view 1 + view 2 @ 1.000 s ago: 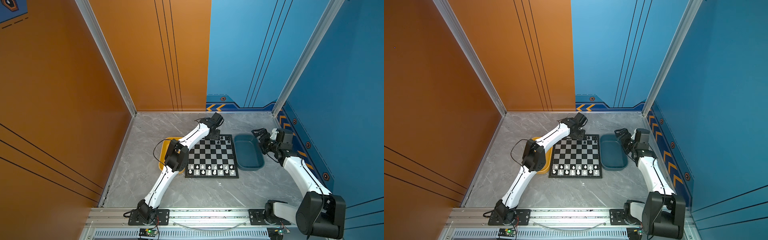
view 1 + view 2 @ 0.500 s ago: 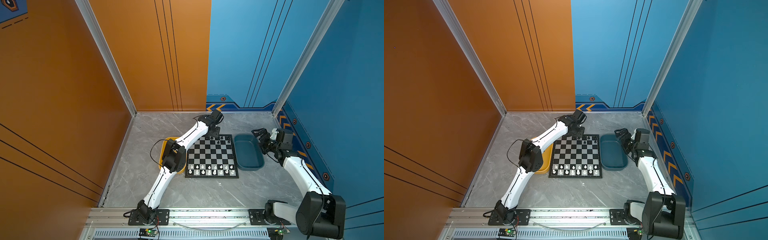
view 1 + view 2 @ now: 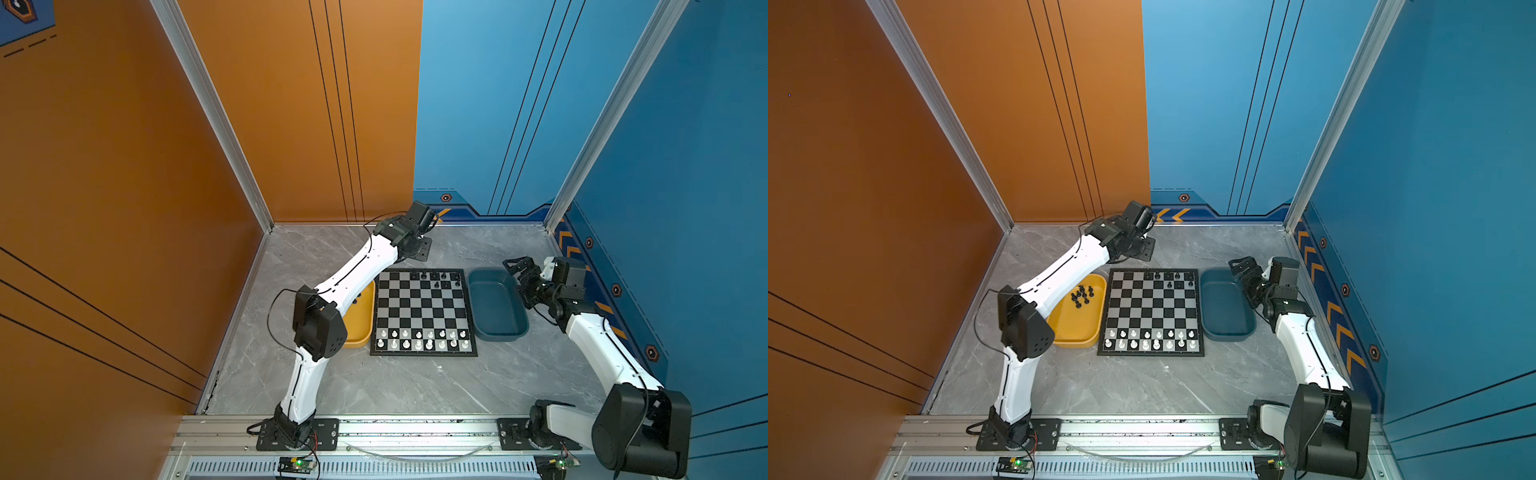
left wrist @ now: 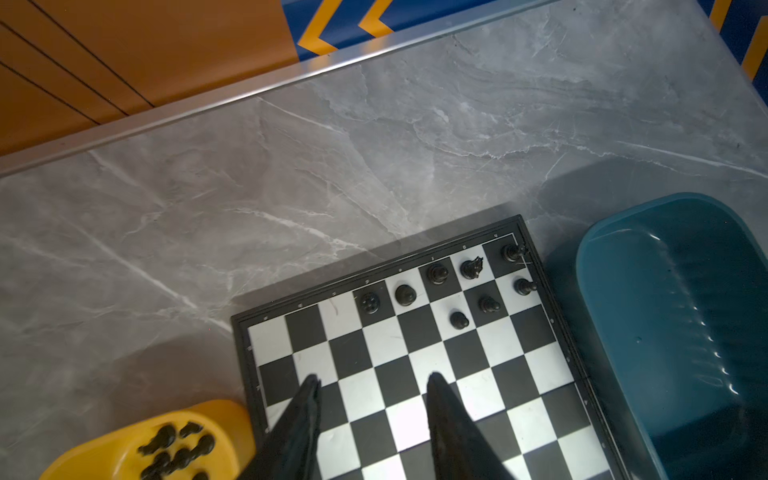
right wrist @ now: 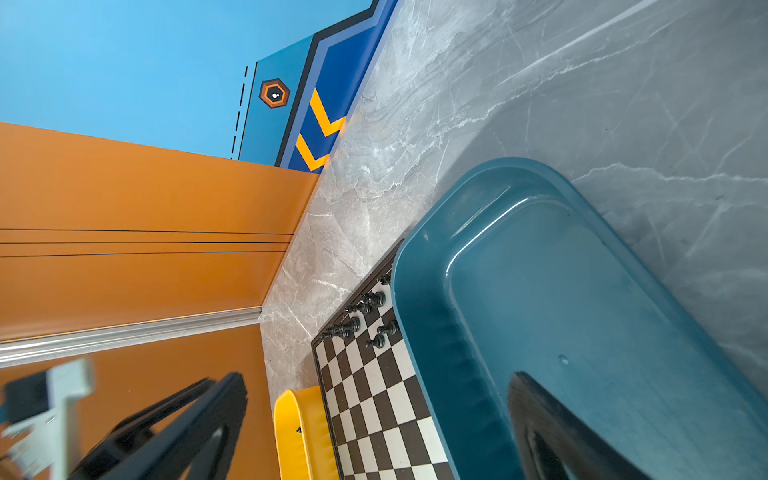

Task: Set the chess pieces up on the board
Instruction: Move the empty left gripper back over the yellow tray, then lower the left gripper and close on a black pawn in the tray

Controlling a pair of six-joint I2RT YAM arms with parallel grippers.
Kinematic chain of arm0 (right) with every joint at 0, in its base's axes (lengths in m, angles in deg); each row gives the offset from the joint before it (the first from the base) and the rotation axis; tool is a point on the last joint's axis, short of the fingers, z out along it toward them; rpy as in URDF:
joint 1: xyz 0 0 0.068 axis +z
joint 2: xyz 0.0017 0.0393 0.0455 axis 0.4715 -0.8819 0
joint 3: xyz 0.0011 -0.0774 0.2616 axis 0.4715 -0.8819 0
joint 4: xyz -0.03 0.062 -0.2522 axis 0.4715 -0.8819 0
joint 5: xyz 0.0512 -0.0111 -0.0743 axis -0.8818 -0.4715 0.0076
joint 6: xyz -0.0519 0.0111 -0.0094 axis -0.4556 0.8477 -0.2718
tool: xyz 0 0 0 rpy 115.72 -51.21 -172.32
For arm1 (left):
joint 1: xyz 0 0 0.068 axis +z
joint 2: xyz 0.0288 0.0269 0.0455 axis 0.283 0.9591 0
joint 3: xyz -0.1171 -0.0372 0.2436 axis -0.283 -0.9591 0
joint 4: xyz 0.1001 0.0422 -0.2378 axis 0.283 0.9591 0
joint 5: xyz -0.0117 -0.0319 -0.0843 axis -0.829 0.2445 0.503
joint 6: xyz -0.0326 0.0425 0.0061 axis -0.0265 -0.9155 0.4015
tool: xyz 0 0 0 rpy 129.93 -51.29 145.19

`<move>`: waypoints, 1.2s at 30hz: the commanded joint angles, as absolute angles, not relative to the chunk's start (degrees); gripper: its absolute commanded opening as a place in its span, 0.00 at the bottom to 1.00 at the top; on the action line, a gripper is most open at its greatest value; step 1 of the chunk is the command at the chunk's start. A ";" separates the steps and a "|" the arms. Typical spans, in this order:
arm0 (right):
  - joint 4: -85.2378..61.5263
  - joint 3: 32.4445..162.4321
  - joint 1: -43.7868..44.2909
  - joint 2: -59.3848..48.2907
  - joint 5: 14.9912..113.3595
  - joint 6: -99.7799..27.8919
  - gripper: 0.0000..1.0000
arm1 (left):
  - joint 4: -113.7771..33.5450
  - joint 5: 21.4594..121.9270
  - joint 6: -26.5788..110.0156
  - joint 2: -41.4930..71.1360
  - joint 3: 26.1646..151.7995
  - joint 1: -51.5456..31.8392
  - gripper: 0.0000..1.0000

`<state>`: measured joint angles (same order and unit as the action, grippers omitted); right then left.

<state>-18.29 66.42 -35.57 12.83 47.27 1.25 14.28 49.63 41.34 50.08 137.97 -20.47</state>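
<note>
Chess pieces [image 4: 438, 274] on board [image 4: 390, 345] far rows, apart from left claw [image 4: 373, 379]; claw parted, empty; right claw [image 5: 379, 377] wide.

Depicting a robotics lab cell: being walled with orange panels [image 3: 124, 166] at left and blue panels [image 3: 685, 166] at right, being floored with a grey marbled tabletop [image 3: 395, 386], and carrying two arm bases [image 3: 286, 430] on a near aluminium rail [image 3: 415, 428].

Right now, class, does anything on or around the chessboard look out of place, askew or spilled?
Nothing looks damaged or spilled. The far side of the chessboard is only part filled: black chessmen stand toward the dark blue tray, and the rest lie jumbled in the yellow tray.
</note>
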 commanded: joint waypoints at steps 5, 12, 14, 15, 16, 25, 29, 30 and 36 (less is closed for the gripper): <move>-20.44 67.16 -34.47 15.41 48.80 0.85 1.00 | 6.88 45.51 42.93 34.12 117.02 -14.76 0.45; -21.31 67.44 -32.74 15.79 50.82 0.85 1.00 | 3.24 46.25 46.44 26.45 100.50 -8.10 0.43; -21.41 67.60 -32.23 15.66 51.32 0.85 1.00 | 2.72 45.91 47.02 25.77 97.29 -6.99 0.42; -21.46 67.71 -31.94 15.47 51.57 0.85 1.00 | 2.69 45.91 47.48 25.54 95.83 -6.24 0.42; -21.54 67.86 -31.70 15.32 51.72 0.85 1.00 | 2.69 45.89 47.82 25.45 94.42 -5.62 0.41; -21.88 69.07 -29.83 13.29 52.77 0.45 1.00 | 1.83 46.41 49.19 25.77 86.81 -2.58 0.37; -22.02 69.66 -29.33 12.26 52.78 0.24 1.00 | 1.68 47.12 49.27 27.80 86.52 -2.04 0.34; -22.09 69.77 -29.19 12.12 52.73 0.23 1.00 | 1.63 47.29 49.36 28.41 86.62 -2.02 0.34; -22.33 69.94 -29.12 12.03 52.86 -0.12 1.00 | 1.37 48.25 49.51 31.68 87.12 -1.84 0.31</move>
<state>-20.91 68.30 -29.50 12.26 51.79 1.21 1.23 47.03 48.77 30.06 87.11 -2.31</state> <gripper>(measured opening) 0.998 0.315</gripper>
